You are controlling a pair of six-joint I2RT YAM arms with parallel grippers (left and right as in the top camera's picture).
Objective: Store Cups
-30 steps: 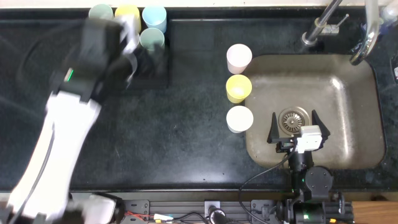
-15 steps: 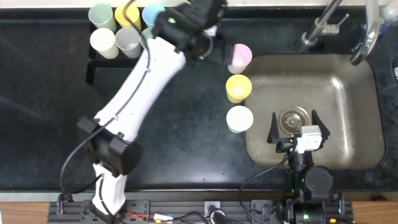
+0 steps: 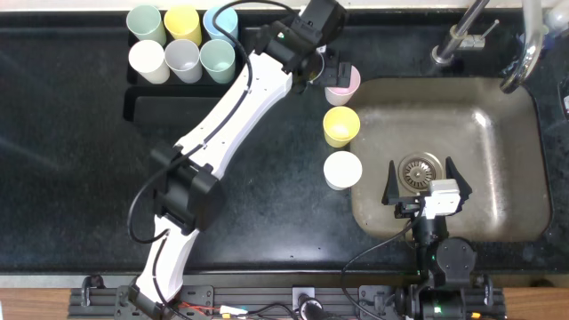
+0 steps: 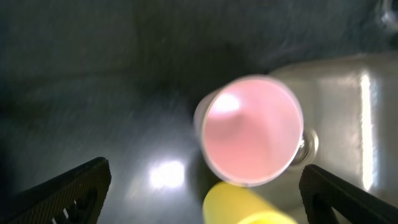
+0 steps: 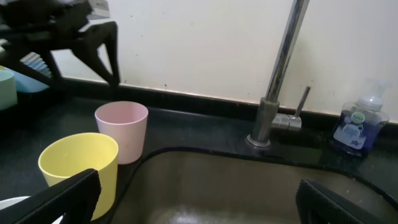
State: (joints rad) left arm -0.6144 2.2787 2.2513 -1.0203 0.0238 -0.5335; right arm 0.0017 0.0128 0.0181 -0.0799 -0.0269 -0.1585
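Step in hand: pickup of the pink cup [image 3: 343,82]. The left gripper [image 3: 331,68] hangs over it with fingers spread wide and nothing held. Next move probably calls for a descent, one finger inside the rim, a close, then a carry toward 10 o'clock.

The sink [image 3: 498,116] at 3 o'clock holds only the right gripper [image 3: 422,176] above the drain, also spread wide and holding nothing. The rack [image 3: 133,102] at 11 o'clock holds six upright cups in two rows of three. On the counter, the pink cup stands upright by the sink's 9 o'clock rim and looks bare inside. The yellow cup [image 3: 340,125] is at its 6 o'clock, with the white cup [image 3: 342,169] beyond that.
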